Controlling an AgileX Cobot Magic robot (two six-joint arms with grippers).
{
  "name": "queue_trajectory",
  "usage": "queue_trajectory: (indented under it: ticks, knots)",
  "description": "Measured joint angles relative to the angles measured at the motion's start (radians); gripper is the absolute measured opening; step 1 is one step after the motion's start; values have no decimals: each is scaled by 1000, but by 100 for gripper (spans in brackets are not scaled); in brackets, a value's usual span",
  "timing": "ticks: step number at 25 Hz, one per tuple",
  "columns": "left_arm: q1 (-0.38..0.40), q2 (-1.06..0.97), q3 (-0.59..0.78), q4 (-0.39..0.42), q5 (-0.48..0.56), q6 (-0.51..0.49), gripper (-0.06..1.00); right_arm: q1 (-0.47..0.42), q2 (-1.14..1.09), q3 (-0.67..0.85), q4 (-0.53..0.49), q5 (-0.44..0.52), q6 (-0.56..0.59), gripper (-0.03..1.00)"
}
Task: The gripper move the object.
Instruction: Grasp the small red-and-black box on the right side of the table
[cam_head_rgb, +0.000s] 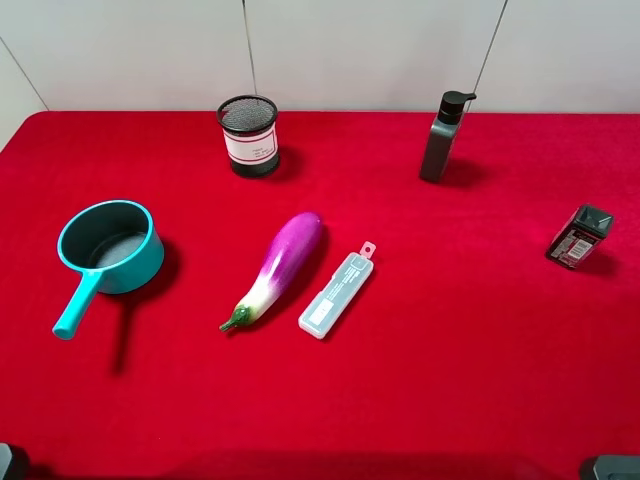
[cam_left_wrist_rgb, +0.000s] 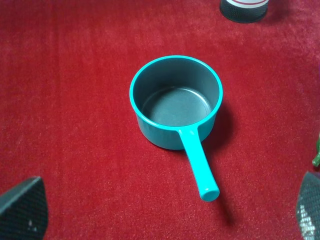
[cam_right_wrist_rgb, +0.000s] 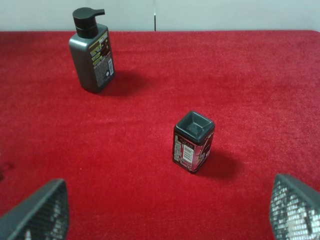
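Red cloth (cam_head_rgb: 450, 350): one black box (cam_right_wrist_rgb: 193, 141), one pump bottle (cam_right_wrist_rgb: 92, 55), one pan (cam_left_wrist_rgb: 155, 135); both jaws apart.

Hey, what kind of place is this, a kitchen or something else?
Probably a robot test bench rather than a kitchen: a red-cloth table against a white wall, with unrelated items spaced apart, such as a teal saucepan, an eggplant and a pump bottle.
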Motion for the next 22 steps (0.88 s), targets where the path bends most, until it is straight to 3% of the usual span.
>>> queue_trajectory:
  ticks: [22]
  knots:
    - [0,0,0,0,0,0,98,0,0,0,0,0,0,61]
